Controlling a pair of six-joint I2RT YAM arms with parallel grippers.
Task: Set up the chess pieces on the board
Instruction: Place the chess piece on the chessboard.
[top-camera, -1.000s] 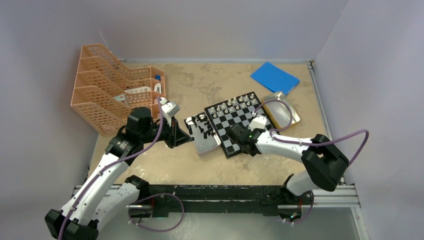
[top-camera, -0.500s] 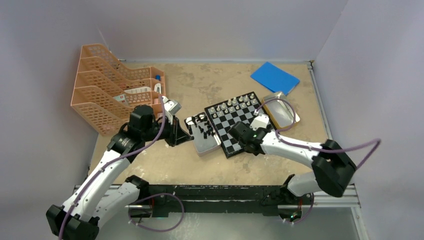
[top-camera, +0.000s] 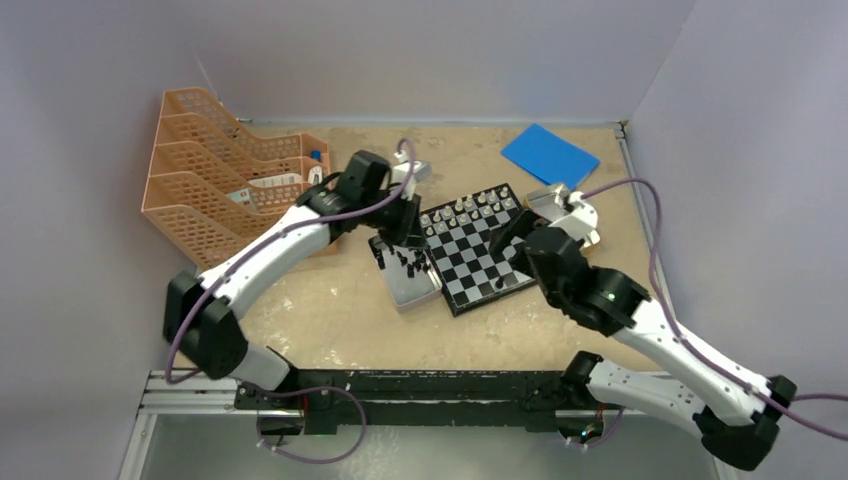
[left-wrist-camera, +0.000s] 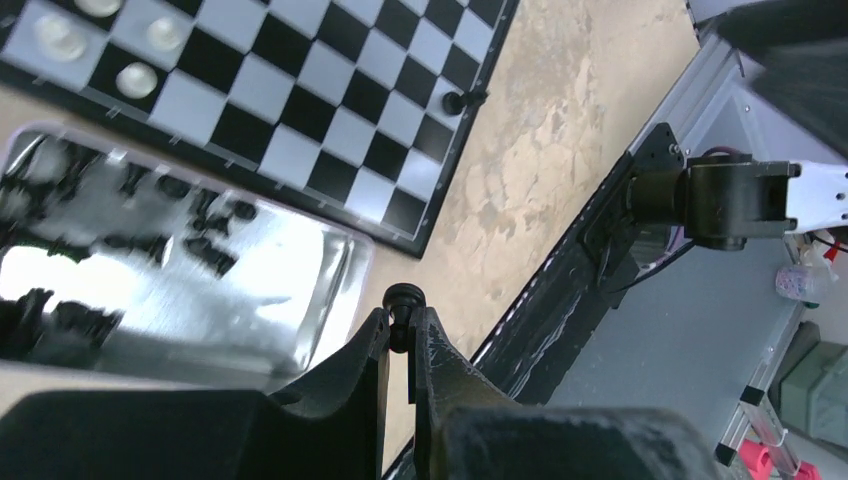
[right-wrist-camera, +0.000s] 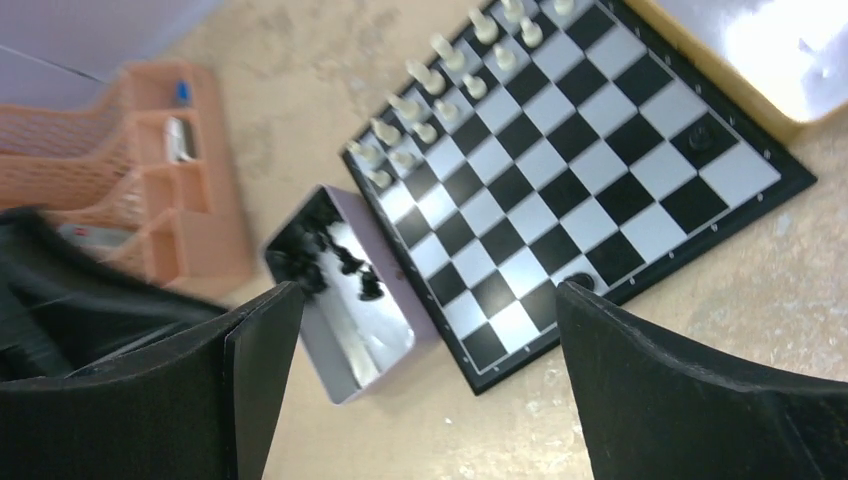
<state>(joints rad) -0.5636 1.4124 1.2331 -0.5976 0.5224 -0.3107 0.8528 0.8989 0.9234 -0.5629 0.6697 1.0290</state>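
Setup stood half done: white pieces lined the far rows of the board, most black pieces lay in the tin at its left; the left jaws pinched a black pawn, the right jaws gaped empty.

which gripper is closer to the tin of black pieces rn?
Left. The left gripper is right beside the tin, shut on a black piece. The right gripper is open above the board, on its side away from the tin.
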